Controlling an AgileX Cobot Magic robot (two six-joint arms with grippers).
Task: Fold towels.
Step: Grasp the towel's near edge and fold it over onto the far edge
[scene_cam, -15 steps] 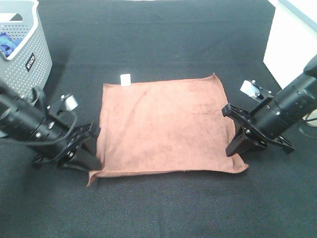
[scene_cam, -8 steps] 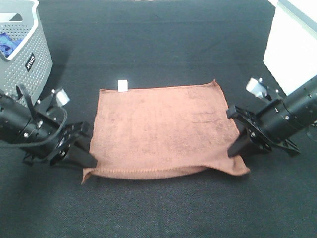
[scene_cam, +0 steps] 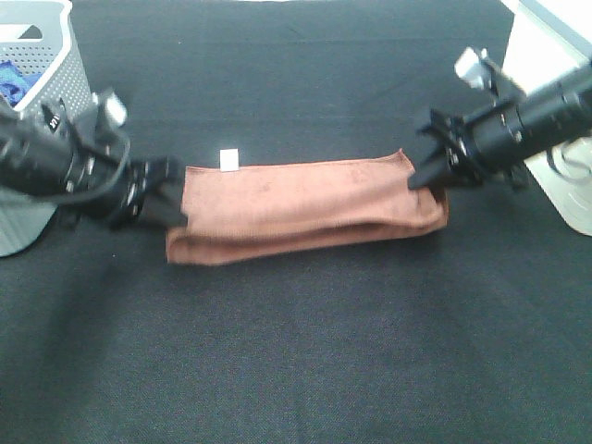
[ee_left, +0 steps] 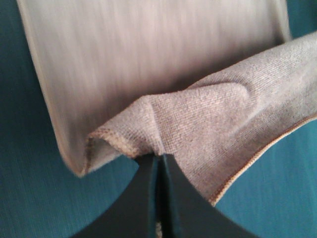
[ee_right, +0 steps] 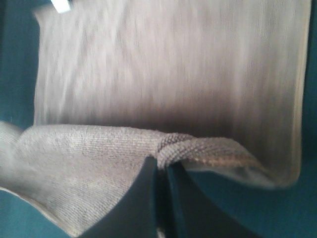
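Note:
The reddish-brown towel lies across the middle of the black table, its near half lifted and doubled back over the far half. A small white tag shows at its far left corner. My left gripper is shut on the towel's near left corner, and the left wrist view shows the pinched towel bunched in the closed left gripper. My right gripper is shut on the near right corner. In the right wrist view the towel folds over the shut right gripper, with the tag far off.
A grey perforated basket holding blue fabric stands at the far left, close behind my left arm. A white box stands at the far right, behind my right arm. Black cloth covers the table.
Both grippers have carried the towel's near edge up and away, toward the far edge. The flat square has become a narrow, doubled band.

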